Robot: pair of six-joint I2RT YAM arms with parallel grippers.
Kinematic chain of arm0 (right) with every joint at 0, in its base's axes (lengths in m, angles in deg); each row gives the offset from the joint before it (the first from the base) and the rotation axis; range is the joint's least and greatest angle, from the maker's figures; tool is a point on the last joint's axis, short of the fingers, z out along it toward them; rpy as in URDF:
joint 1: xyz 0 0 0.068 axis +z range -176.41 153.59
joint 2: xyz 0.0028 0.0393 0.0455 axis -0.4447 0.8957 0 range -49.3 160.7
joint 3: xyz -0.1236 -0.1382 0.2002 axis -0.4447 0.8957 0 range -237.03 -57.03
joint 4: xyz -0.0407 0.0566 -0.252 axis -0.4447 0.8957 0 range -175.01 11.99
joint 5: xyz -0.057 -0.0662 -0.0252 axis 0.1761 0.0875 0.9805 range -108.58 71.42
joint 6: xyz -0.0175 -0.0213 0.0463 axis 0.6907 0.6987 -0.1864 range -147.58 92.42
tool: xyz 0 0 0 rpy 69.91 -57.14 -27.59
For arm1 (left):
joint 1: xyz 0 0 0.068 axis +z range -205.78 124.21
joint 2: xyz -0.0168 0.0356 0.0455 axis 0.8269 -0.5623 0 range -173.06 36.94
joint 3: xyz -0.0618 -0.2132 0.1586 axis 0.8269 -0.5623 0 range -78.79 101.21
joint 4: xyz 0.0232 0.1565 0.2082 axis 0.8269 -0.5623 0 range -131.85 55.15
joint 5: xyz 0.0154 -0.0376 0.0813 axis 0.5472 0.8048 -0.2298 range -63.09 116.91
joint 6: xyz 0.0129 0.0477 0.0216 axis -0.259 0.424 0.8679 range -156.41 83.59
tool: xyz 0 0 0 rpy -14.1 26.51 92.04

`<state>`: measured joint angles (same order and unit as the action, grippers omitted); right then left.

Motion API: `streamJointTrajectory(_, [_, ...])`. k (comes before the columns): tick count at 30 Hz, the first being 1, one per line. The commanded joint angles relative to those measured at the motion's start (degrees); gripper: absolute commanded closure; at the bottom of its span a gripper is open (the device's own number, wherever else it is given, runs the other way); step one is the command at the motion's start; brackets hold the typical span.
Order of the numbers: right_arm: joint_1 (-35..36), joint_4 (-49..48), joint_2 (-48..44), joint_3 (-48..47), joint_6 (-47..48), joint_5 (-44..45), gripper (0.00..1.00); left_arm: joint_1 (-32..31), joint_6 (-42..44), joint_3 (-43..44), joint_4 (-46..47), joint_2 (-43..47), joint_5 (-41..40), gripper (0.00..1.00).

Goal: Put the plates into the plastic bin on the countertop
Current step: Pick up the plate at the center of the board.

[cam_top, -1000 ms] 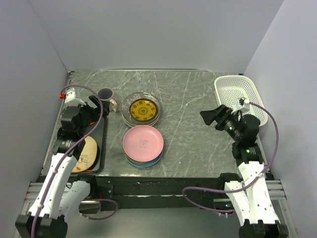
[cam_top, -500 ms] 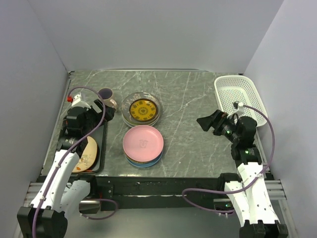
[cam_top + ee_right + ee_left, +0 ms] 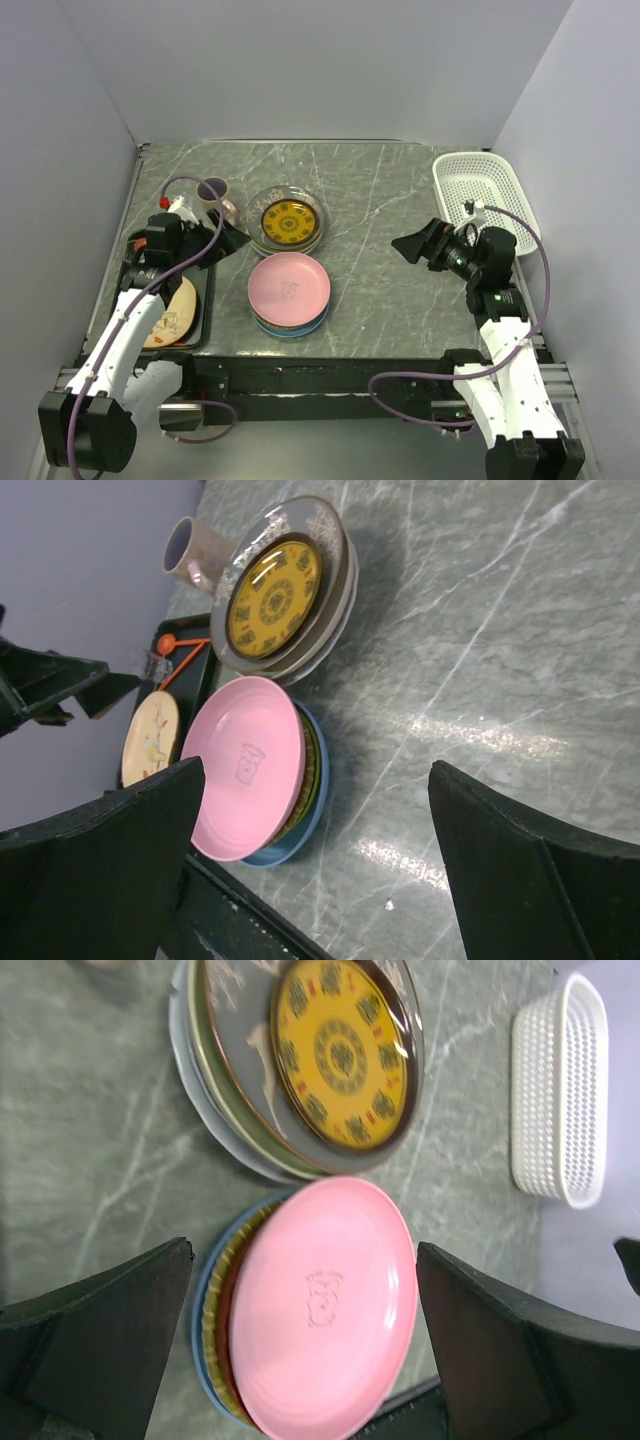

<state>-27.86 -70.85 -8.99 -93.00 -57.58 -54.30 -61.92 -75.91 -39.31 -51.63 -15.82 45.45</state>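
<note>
Your left gripper [image 3: 228, 240] and right gripper [image 3: 411, 243] both hang spread and empty, flanking the round pink plate [image 3: 289, 285] atop the near-edge stack [image 3: 298, 327], with bare grey-green veined stone countertop [image 3: 380, 200] between it and the white lattice plastic bin [image 3: 492, 175] far right.

- The far plate stack [image 3: 287, 220] is sitting just behind the near plate stack [image 3: 289, 291].
- A mug [image 3: 214, 193] is standing left of the far one.
- A tray [image 3: 207, 300] is lying far left, the bin [image 3: 490, 178] far right.
</note>
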Motion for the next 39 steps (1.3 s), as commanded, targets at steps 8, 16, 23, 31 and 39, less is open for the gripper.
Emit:
streamJointTrajectory(8, [7.6, -7.1, 2.1, 5.9, -3.0, -2.8, 0.0, -0.1, -0.4, -1.8, -6.9, 0.2, 6.2, 0.09])
streamJointTrajectory(16, [14.6, -7.4, 6.0, 7.0, -3.0, 0.1, 0.0, -3.2, -0.7, -2.0, -9.2, -2.7, 5.2, 0.22])
streamJointTrajectory(23, [16.7, -9.0, 8.6, 7.9, -3.4, 0.6, 0.0, -8.2, -1.5, -1.3, -9.3, -6.5, 0.0, 0.34])
streamJointTrajectory(31, [16.8, -9.1, 8.5, 8.6, -3.7, 0.4, 0.0, -9.3, -0.7, 0.9, -11.3, -7.5, -4.3, 0.46])
streamJointTrajectory(39, [16.9, -9.0, 8.7, 9.7, -3.1, 1.0, 0.0, -10.1, -1.0, 0.1, -10.1, -7.1, -4.7, 0.49])
